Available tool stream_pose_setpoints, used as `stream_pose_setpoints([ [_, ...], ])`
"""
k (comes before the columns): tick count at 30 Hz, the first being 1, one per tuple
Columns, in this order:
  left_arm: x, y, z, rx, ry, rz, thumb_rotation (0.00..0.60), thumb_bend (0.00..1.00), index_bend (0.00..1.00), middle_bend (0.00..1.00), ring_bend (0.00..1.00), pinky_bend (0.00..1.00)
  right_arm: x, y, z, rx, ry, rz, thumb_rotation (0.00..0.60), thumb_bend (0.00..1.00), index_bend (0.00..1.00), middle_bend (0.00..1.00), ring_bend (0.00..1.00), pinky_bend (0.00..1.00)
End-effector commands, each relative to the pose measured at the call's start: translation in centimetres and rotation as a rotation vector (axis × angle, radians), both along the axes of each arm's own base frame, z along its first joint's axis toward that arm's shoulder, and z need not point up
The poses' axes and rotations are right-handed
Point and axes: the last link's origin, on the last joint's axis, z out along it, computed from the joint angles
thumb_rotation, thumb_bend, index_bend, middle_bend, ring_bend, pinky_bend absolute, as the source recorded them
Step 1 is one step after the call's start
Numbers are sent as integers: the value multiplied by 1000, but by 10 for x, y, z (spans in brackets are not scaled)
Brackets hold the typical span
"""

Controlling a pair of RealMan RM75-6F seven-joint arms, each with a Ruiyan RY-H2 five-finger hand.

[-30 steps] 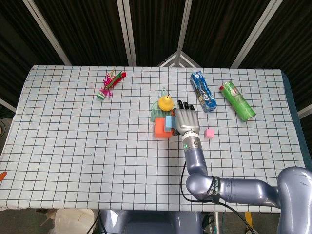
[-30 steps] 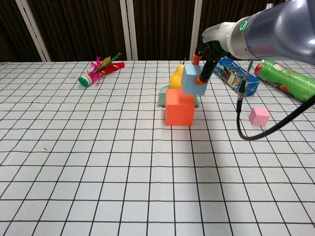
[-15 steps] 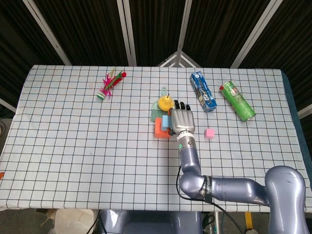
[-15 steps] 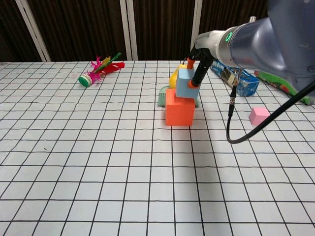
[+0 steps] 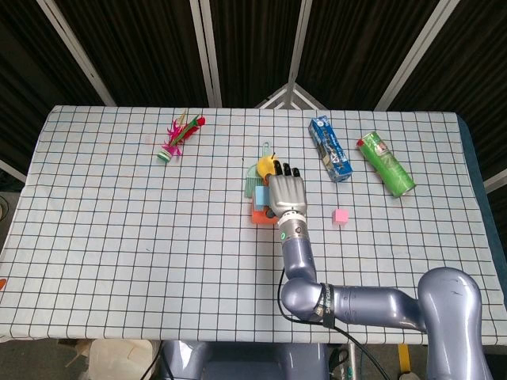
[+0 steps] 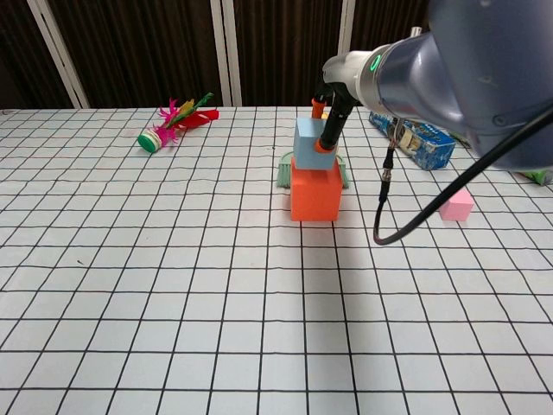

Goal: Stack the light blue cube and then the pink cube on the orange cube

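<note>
Right hand [image 6: 327, 130] gripping light blue cube [image 6: 309, 143] — atop orange cube [image 6: 315, 194]

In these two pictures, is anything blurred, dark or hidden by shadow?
Head view: sharp, evenly lit; the right hand covers most of the light blue cube. Chest view: the near arm looms large and soft; the orange cube is crisp, and the background is dark.

Table [image 5: 119, 237] is wearing a white cloth with a black grid — cloth is hanging over the near edge in the head view. Dark corrugated panels [image 6: 130, 52] are standing behind the far edge, with pale slanted struts [image 5: 75, 51] crossing them. Light is falling evenly — soft shadows only.
</note>
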Motion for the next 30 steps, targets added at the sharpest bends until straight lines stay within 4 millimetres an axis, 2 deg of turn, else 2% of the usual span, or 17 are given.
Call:
stream_pose_setpoints([
  [1, 0, 0, 0, 1, -1, 1, 600, 156, 105, 0, 0, 0, 1, 0, -1, 4, 1, -3, 600, 517, 496, 57, 21, 92],
  [30, -2, 0, 2, 7, -2, 12, 600, 156, 105, 0, 0, 0, 0, -4, -17, 30, -5, -11, 600, 517, 497, 57, 24, 92],
])
